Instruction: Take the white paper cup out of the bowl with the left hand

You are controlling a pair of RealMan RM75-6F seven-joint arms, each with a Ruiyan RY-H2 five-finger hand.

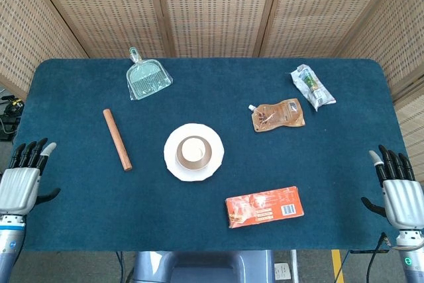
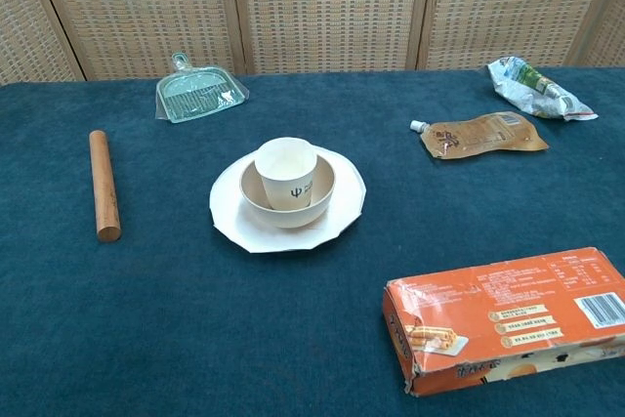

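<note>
The white paper cup (image 2: 286, 172) stands upright inside a cream bowl (image 2: 318, 204), and the bowl sits on a white plate (image 2: 342, 216) near the table's middle. From the head view the cup (image 1: 193, 152) shows as a pale circle within the bowl (image 1: 181, 159). My left hand (image 1: 23, 178) hovers at the table's front left edge, far from the cup, fingers spread and holding nothing. At the front right edge my right hand (image 1: 401, 192) is also spread and empty. Neither hand appears in the chest view.
A wooden rod (image 1: 116, 139) lies left of the plate. A clear green dustpan (image 1: 147, 76) sits at the back left. A brown pouch (image 1: 278, 114) and a crumpled wrapper (image 1: 312, 86) lie at the back right. An orange box (image 1: 264, 207) rests near the front edge.
</note>
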